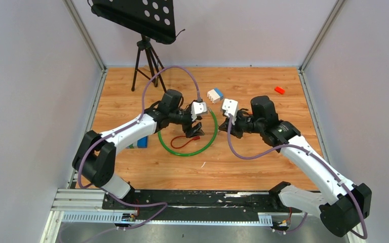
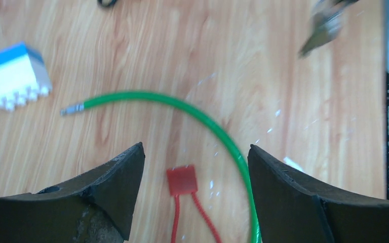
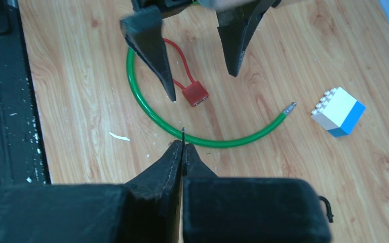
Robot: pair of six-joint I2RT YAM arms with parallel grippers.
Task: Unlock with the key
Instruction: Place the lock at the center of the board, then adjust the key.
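Hovering directly over the red padlock [image 2: 182, 180], the left gripper [image 2: 195, 152] is standing with its jaws wide apart and gripping nothing. The lock is lying flat on the table [image 3: 294, 45], inside the curve of the green cable [image 2: 147, 96], with its red loop trailing away from the body. The right gripper [image 3: 182, 149] is holding off just beyond the cable from the lock, fingers pinched tight on a thin dark sliver [image 3: 182, 134], probably the key seen edge-on, though it is too small to be sure. Judging by this, the key is not yet going in. The next move is calling for the left jaws to close on the key at the right gripper's fingertips and take it over. The keyhole is not showing.
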